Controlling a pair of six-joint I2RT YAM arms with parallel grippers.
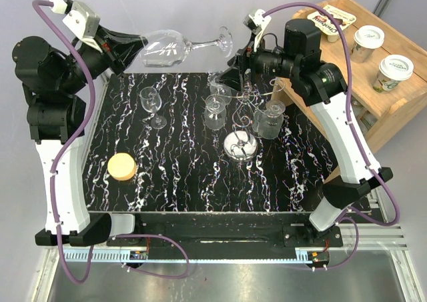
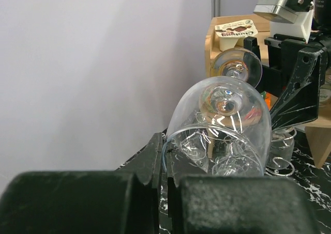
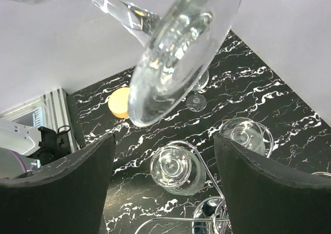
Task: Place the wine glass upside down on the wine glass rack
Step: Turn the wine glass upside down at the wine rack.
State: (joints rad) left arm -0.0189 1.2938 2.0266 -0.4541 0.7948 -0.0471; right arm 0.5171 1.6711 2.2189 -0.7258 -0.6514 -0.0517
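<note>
One clear round-bowled wine glass, left claw pinching its rim, right claw spread.

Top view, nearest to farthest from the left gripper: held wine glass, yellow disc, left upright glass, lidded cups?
1. Held wine glass, inside the left gripper.
2. Left upright glass, on mat.
3. Yellow disc, near left.
4. Lidded cups, far right.

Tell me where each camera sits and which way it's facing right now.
Top external: above and behind the bases, looking down on the table, wine glass rack and both arms.
Left wrist: on the left gripper, looking along the sideways wine glass towards the right gripper; own fingers clamp the rim.
Right wrist: looking down past the glass's foot onto the rack; own open fingers frame the view.
Both wrist views share the glass's foot.
</note>
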